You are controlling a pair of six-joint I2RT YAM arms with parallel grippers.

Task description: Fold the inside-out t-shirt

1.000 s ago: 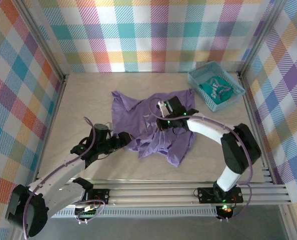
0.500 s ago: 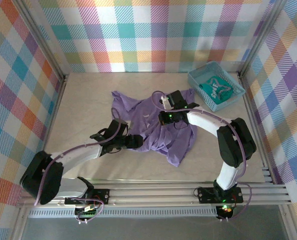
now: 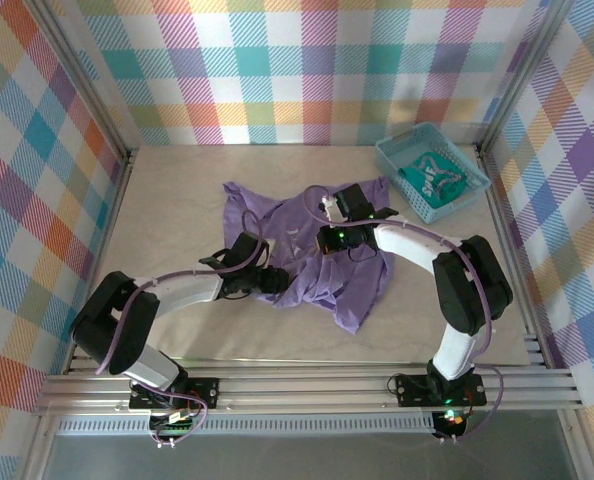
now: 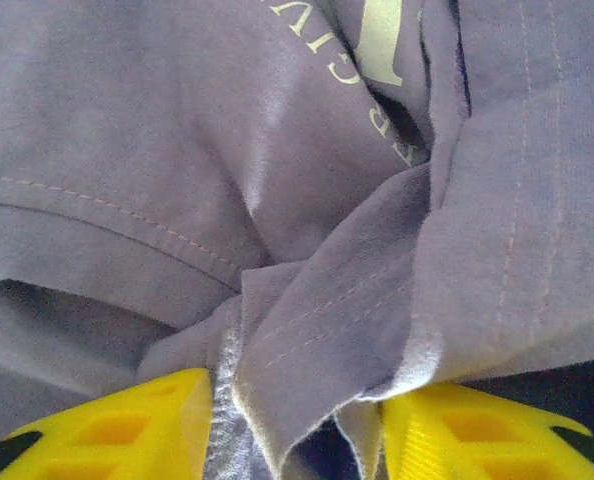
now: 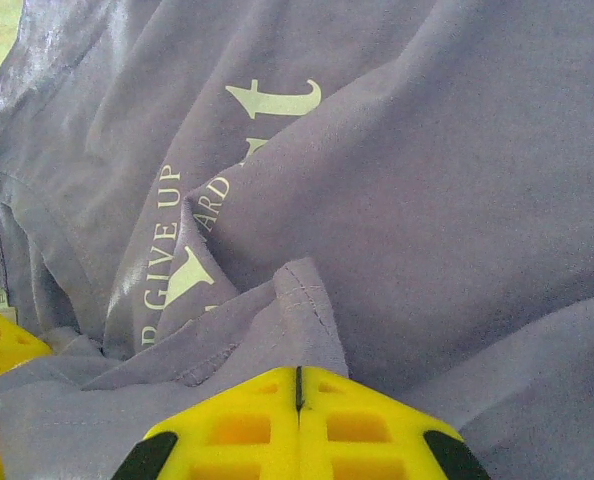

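T-shirt (image 3: 277, 215), one lavender piece, lies crumpled and spread out near the middle of the table (image 3: 167, 200), seams outward, with white lettering (image 5: 162, 260) printed on the visible face of the cloth. I count two arms on it. The left arm (image 3: 177, 292) reaches in low from the near left to the shirt's near-left edge, and the right arm (image 3: 417, 248) bends in from the near right over the shirt's middle.

On my left wrist feed, the left gripper (image 4: 297, 400) has its two yellow fingers (image 4: 117, 425) standing apart, with one bunched fold of the shirt's hem between them. The cloth lies against one finger, and there is a dark gap before the other, so I read the jaws as not yet clamped.

On the right wrist feed, the right gripper (image 5: 299, 372) is closed. Its two yellow fingers (image 5: 237, 428) meet flush along a thin seam. One ridge of stitched hem stands right at their tips, but I cannot tell whether any cloth is caught between them.

One teal basket (image 3: 401, 184) sits at the far right corner of the table, well apart from the shirt's body and just beyond its far-right corner. It holds one teal garment (image 3: 435, 176) with white markings.
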